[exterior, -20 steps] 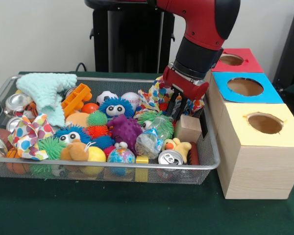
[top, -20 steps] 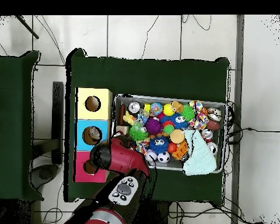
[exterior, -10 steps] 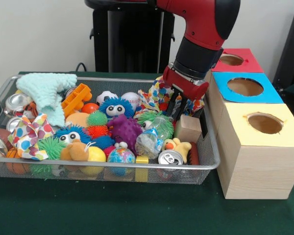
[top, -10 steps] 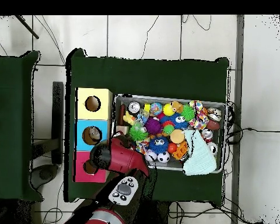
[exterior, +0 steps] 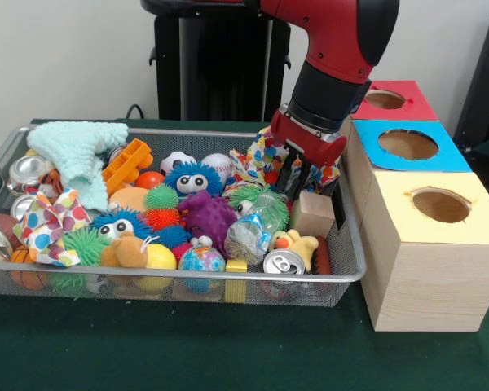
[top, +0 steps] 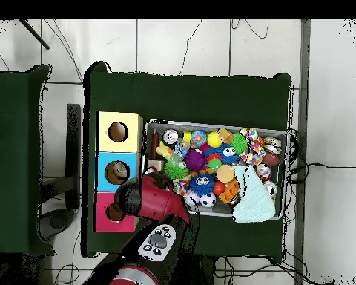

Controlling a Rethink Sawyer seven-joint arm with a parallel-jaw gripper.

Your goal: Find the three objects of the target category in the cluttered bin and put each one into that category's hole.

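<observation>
The robot's gripper (exterior: 297,181) is low in the wire bin (exterior: 352,269), at the end near the three boxes. It hangs over a spotted cloth (exterior: 257,159), right beside a small wooden block (exterior: 314,213). The dark fingers point down into the toys and are narrow, but I cannot tell if they are holding something, because the cloth and toys hide the tips. The bin is full: fuzzy balls with eyes, a purple spiky ball (exterior: 208,217), a soda can (exterior: 282,262), a little duck (exterior: 295,242), a clear bottle (exterior: 255,225) and a pale green cloth (exterior: 80,149). The task does not say which kind of thing goes in, so I cannot tell which toys are wanted. The robot looks like it is at the picking step. Next it needs to get a good hold on one thing, lift it clear of the pile, and carry it to the right hole: red (exterior: 385,99), blue (exterior: 407,144) or yellow (exterior: 441,205).
</observation>
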